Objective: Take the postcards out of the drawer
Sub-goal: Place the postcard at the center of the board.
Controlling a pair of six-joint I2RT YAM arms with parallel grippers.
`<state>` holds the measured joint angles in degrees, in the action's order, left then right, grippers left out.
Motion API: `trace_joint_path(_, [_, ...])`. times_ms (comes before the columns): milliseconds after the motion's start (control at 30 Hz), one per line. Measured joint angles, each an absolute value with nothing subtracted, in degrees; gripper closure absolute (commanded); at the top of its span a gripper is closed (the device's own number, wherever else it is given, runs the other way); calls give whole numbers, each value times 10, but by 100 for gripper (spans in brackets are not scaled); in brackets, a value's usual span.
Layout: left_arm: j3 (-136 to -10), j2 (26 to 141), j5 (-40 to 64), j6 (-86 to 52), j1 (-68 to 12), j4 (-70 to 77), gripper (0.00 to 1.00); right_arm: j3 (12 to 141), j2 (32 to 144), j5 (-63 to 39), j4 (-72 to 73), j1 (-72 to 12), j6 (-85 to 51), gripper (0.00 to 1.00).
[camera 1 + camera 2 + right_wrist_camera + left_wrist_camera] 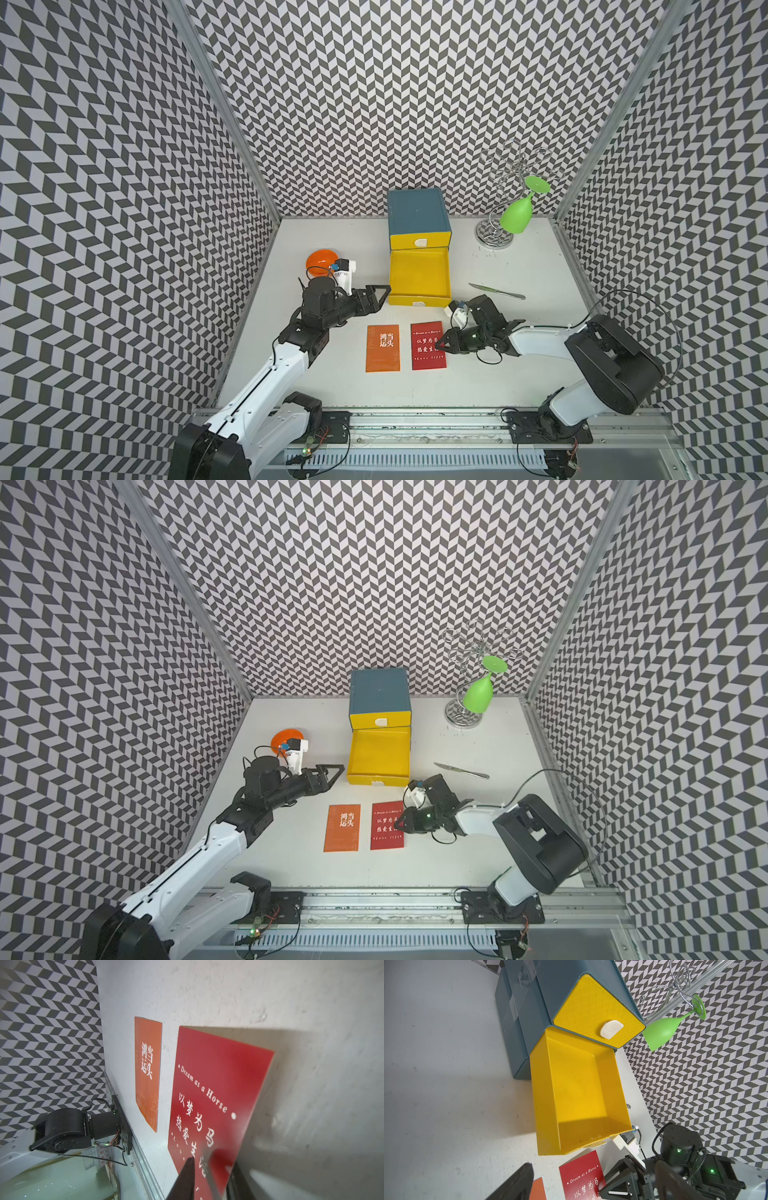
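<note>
Setting down red postcard (424, 353) on surface (332, 386): right gripper (440, 344) loosened around its edge, left gripper (384, 292) spread wide; drawer (419, 300) looks empty, so you back right arm away next.

Open drawer (399, 300) is free from above; left fingers (378, 287) and knife (496, 291) flank it.

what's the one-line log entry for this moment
drawer: open, empty | orange card: flat on table | red card: edge inside right hand, jaws parted | left hand: open, beside drawer
</note>
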<state>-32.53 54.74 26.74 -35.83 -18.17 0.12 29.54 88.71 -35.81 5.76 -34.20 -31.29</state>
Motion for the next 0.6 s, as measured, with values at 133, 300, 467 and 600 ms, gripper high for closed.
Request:
trace_joint_path(133, [-325,547,268,-359,-182,1,7,295,882,-353,57,-343,-315,63])
trace_joint_path(300, [-325,547,268,-359,-180,1,7,295,874,-340,52,-343,-315,60])
trace_joint_path(467, [-325,547,268,-359,-180,2,7,295,868,-331,49,-343,-316,59])
trace_joint_path(600, [-324,547,268,-359,-180,1,7,295,865,-325,47,-343,-317,58])
